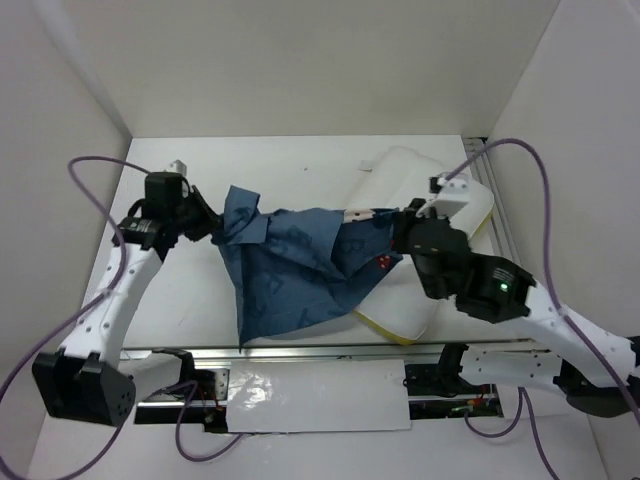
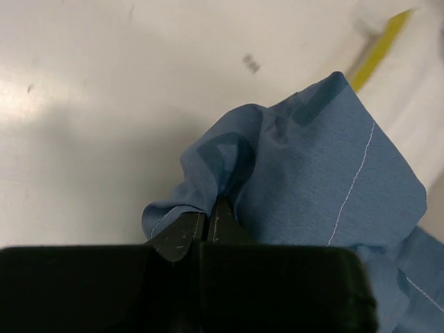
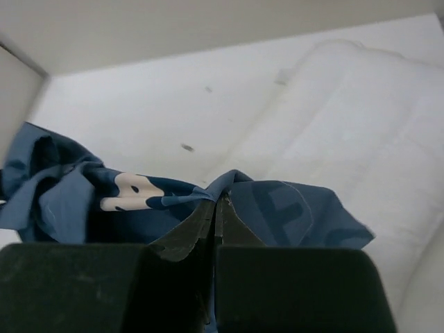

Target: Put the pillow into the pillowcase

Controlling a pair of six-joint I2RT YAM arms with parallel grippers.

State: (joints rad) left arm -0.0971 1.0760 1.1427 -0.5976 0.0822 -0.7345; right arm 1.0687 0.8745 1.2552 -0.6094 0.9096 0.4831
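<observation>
I note the dusty-blue printed fabric pillowcase [image 1: 300,265] strung crosswise between left gripper [image 1: 212,228] and right gripper [image 1: 395,232], both clamped on its edges.

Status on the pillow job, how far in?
Done: left claw shut on one pillowcase corner, right claw shut on its edge by the pillow. In hand: fabric held between them. Left: all the insertion; the pillow looks wholly outside, fabric only overlapping its side.
</observation>
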